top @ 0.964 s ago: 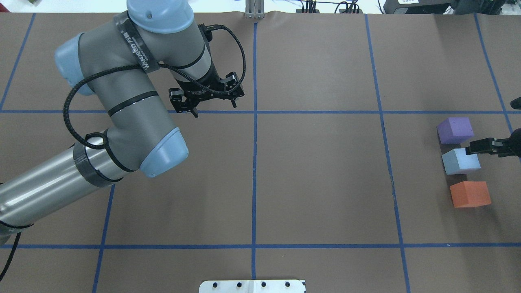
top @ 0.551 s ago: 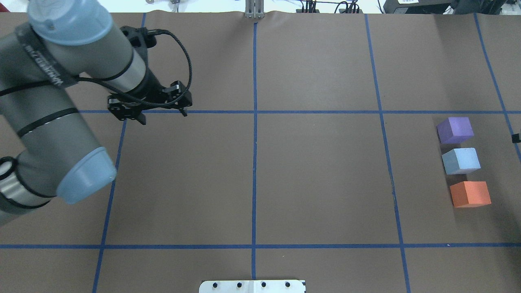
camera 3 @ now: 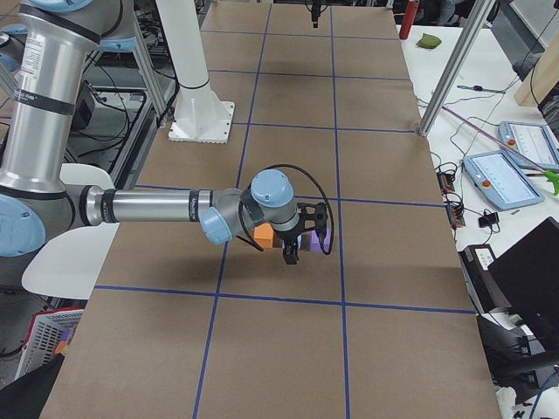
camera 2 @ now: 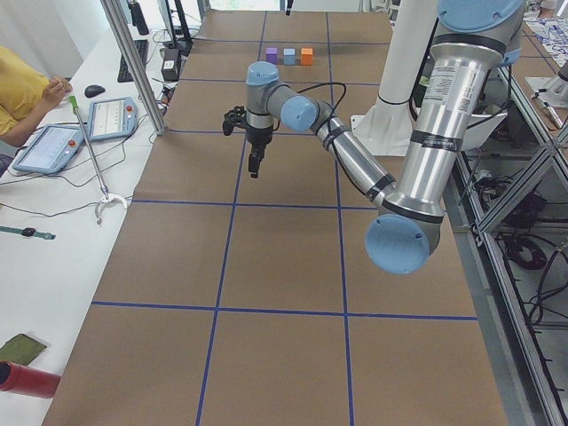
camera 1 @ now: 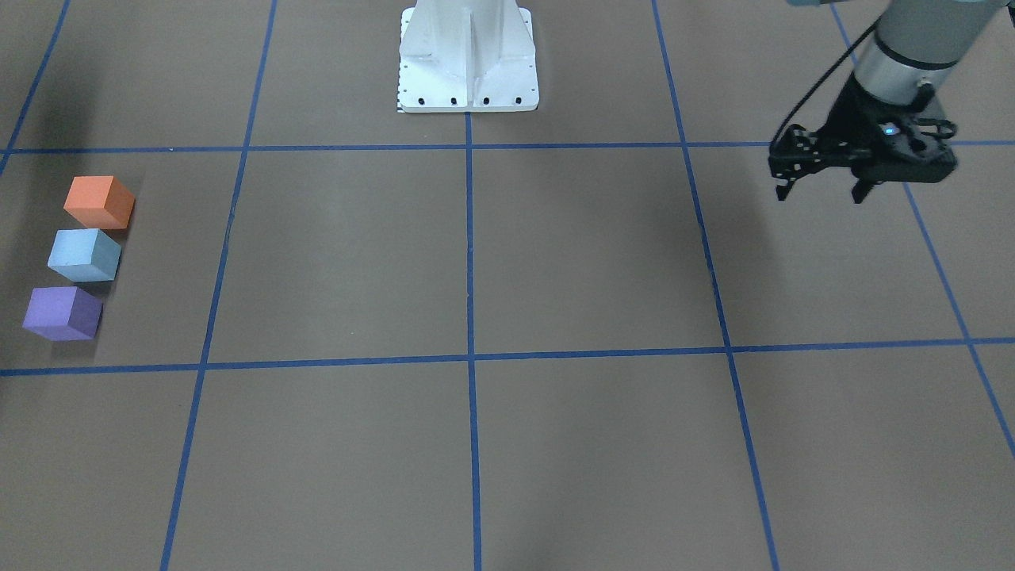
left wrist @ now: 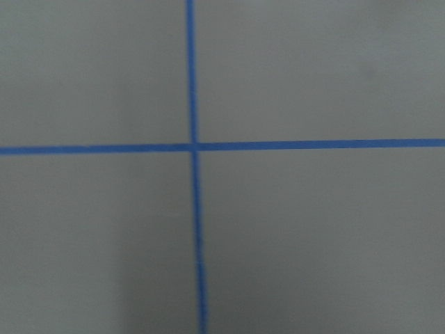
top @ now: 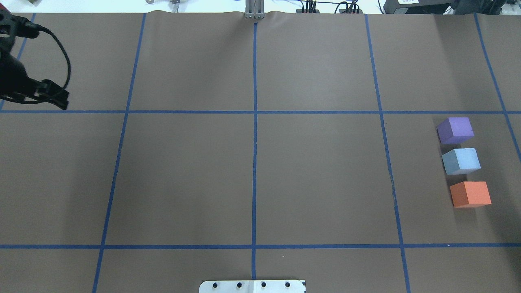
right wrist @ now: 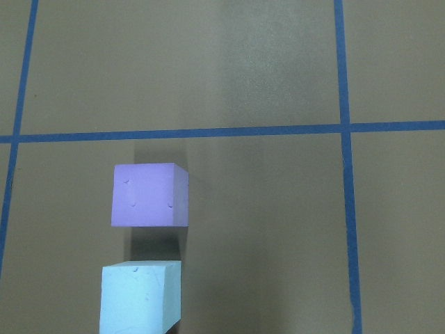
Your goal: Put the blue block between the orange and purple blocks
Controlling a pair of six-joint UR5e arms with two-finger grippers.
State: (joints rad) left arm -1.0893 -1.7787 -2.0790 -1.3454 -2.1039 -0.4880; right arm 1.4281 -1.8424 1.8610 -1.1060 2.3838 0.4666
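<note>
The pale blue foam cube [top: 461, 160] sits at the 3 o'clock edge of the brown paper-covered table [top: 317, 183]. The purple foam cube [top: 456, 129] lies at its 12 and the orange foam cube [top: 471, 193] at its 6, with narrow gaps between them. The left gripper [camera 1: 819, 193] hangs at 10 o'clock, fingers spread and empty. The right gripper [camera 3: 293, 251] hovers over the row and partly hides it from the right side camera; its fingers are apart. A white metal base plate [top: 252, 286] sits at 6 o'clock. Blue tape lines [top: 255, 162] grid the paper. Lettering on the left arm [camera 2: 441, 106] is too small to read.

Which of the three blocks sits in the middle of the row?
The blue block: it has the purple block on one side and the orange block on the other.
</note>
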